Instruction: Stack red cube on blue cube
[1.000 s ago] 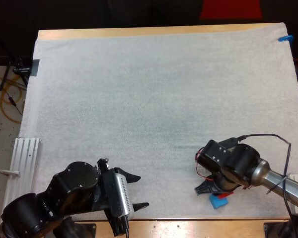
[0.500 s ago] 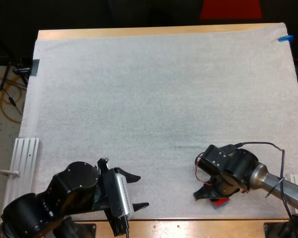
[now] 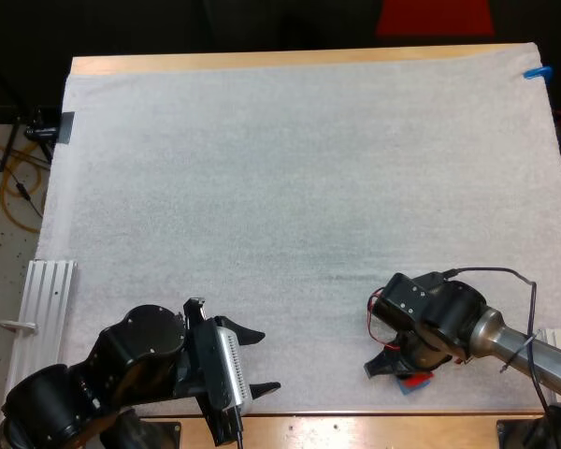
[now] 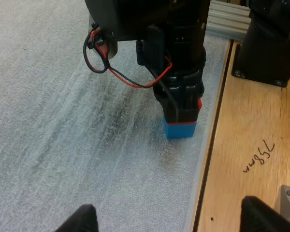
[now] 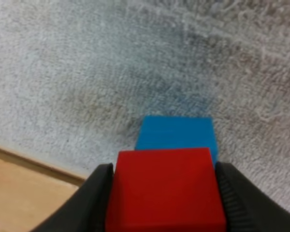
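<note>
Two grippers work the near side of the mat, so start there. Your left gripper hangs over the near left part of the mat. Its fingers are spread wide with nothing between them, and it plays no part in the stack at this point.

Your right gripper is at the near right, close to the mat's near edge and the bare wood of the table. Its fingers press on the red cube from both sides. The blue cube sits on the mat directly below, just inside the mat's edge.

In the left wrist view the red cube looks to be resting on the blue cube's top, with the sides roughly in line. In the right wrist view the blue cube peeks out past the red cube's far edge, which may be the angle rather than a real offset. You cannot tell for certain whether the red cube bears its full weight on the blue one.

By my reading, the pick and the carry are done and the placing is nearly so. What is left is to open the right fingers and lift straight up without dragging the red cube. Beyond the cubes the white mat stretches to the table's far wooden strip.
</note>
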Motion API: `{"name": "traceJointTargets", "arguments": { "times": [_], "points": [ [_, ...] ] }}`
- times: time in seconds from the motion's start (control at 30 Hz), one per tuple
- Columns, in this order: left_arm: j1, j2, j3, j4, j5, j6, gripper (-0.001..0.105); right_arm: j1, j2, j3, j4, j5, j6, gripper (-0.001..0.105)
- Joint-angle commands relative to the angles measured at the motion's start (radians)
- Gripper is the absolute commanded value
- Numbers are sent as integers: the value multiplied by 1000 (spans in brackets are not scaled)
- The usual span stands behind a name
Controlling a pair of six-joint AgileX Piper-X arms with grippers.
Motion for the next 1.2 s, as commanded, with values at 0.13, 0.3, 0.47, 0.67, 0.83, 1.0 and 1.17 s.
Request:
{"name": "traceJointTargets", "arguments": {
  "times": [0.13, 0.3, 0.47, 0.67, 0.83, 1.0, 1.17],
  "points": [
    [-3, -3, -7, -6, 7, 4, 59, 1, 0, -2, 14, 42, -6, 49],
    [-3, -3, -7, -6, 7, 4, 59, 1, 0, -2, 16, 42, -6, 49],
    [-3, -3, -7, -6, 7, 5, 59, 1, 0, -9, 21, 42, -6, 49],
    [-3, -3, -7, -6, 7, 5, 59, 1, 0, -49, 46, 42, -6, 49],
    [-3, -3, -7, -6, 7, 5, 59, 1, 0, -59, 46, 52, -6, 49],
    [-3, -3, -7, -6, 7, 5, 59, 1, 0, -59, 64, 57, -6, 49],
    [-3, -3, -7, -6, 7, 5, 59, 1, 0, -59, 67, 57, -6, 49]
  ]
}}
